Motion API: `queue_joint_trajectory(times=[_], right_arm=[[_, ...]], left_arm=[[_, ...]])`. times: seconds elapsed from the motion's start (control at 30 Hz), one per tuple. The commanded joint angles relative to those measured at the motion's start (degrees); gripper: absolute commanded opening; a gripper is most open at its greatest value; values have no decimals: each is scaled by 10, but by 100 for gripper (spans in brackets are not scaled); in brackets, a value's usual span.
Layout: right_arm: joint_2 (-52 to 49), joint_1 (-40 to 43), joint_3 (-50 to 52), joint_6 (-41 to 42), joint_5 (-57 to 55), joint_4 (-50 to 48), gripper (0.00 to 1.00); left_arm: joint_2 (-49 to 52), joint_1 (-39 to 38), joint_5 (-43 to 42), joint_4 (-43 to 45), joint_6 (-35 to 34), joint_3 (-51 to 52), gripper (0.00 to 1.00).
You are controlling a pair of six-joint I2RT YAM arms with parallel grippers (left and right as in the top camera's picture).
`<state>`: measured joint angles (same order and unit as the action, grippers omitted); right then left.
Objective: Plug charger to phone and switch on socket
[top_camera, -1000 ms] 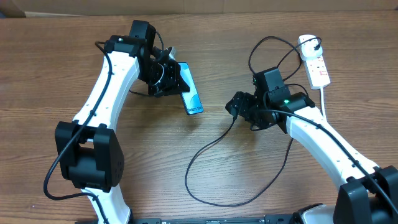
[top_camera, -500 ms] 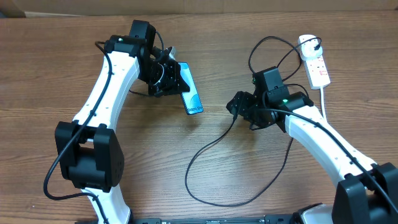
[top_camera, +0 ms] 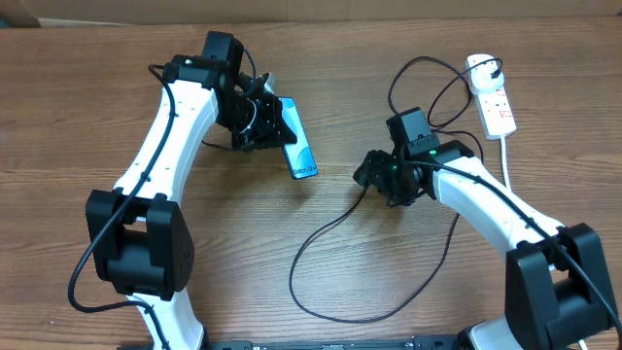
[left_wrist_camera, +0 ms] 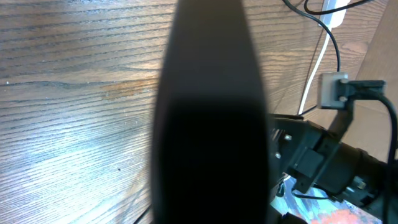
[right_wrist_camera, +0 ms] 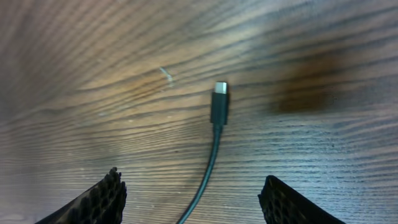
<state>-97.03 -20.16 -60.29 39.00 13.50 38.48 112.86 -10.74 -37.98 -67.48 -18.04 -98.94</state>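
Nearest the arm bases, the charger cable point(right_wrist_camera: 213, 152) lies in a wide slack loop on the wooden table point(top_camera: 78, 97). It then climbs toward the right gripper point(top_camera: 362, 170). From above, that gripper covers the cable's free end. The right wrist camera shows its two fingers point(right_wrist_camera: 106, 196) spread wide just above the wood and holding nothing. The small black connector tip point(right_wrist_camera: 219, 102) lies flat on the table just ahead of the fingers. The cable trails back through the gap without touching either finger.

A stretch of bare wood separates this from the phone point(top_camera: 299, 148), off to the robot's left. The left gripper point(top_camera: 270, 124) is pinched shut on the phone's upper part and holds it at a tilt, the lit blue screen facing up. There is small white writing along the phone's lower short edge, too small to read. In the left wrist view a dark, blurred slab, likely the phone, fills the middle and blocks most of the scene. Behind it are wood grain and part of the right arm.

Farther back on the right lies the socket point(top_camera: 493, 97), a white strip with red marks that cannot be read. Its thick white cord point(top_camera: 505, 160) runs toward the near edge, beside the right arm. The black cable loops up to the socket's far end. A brown board point(top_camera: 321, 8) runs along the back edge.
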Motion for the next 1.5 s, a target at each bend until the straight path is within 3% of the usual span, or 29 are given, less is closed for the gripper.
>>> queue_joint_trajectory(times=[0.0,0.73,1.07,1.47], right_arm=[[-18,-2,2,2,-4,7,68],[-20,-1,2,0,47,6,72],[-20,-2,2,0,46,8,53],[-20,-2,2,0,46,5,50]], left_arm=[[0,2,-26,2,-4,-8,4],[0,2,-26,3,-4,-8,4],[0,2,-26,3,-4,-8,4],[0,2,-26,3,-4,-8,4]])
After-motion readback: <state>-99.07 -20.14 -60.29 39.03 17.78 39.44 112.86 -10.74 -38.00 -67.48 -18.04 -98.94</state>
